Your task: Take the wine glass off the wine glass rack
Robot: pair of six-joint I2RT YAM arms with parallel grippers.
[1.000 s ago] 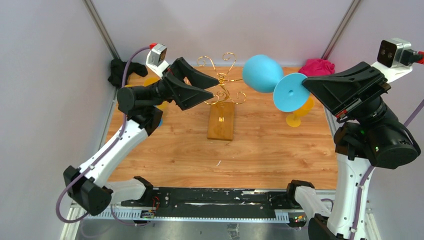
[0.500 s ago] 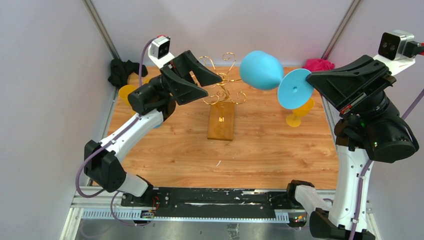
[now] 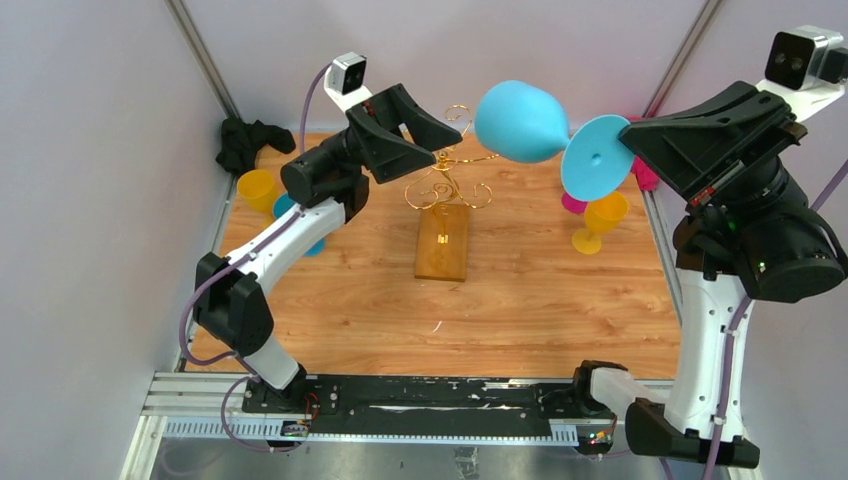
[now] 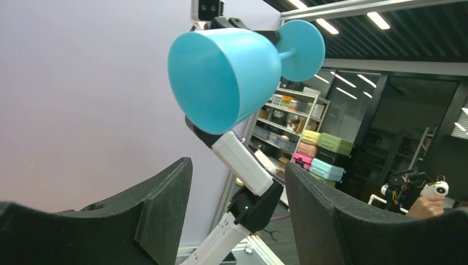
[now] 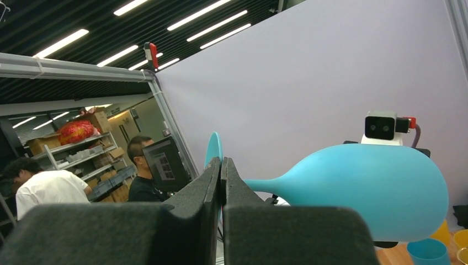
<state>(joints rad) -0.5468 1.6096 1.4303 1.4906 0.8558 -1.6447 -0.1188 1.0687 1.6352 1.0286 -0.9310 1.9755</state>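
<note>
The right hand (image 3: 622, 143) is closed on the thin round foot of the turquoise wine glass (image 3: 520, 122) and holds it up in the air, off the wine glass rack (image 3: 445, 185). The glass lies on its side, with its bowl pointing toward the left arm and its foot toward the right arm. In the right wrist view, the fingers of the right hand (image 5: 221, 165) are pressed together with the edge of the foot pinched between them. The stem and bowl of the wine glass (image 5: 364, 193) stretch away beyond them.

In the overhead view, the bowl sits above and to the right of the rack's gold scrolls. One wire arm ends near the bowl's lower edge, and contact there cannot be judged. The rack stands upright on its wooden base at the middle of the table (image 3: 520, 300).

The left hand (image 3: 445, 143) is open and empty, raised just left of the rack's top. In its own view, the fingers of the left hand (image 4: 237, 163) stand well apart, with the wine glass (image 4: 226, 77) in the air beyond them, mouth turned toward the camera.

A yellow goblet (image 3: 600, 215) stands at the right edge of the table. A yellow cup (image 3: 258, 187) and a black cloth (image 3: 250, 140) are at the far left.
</note>
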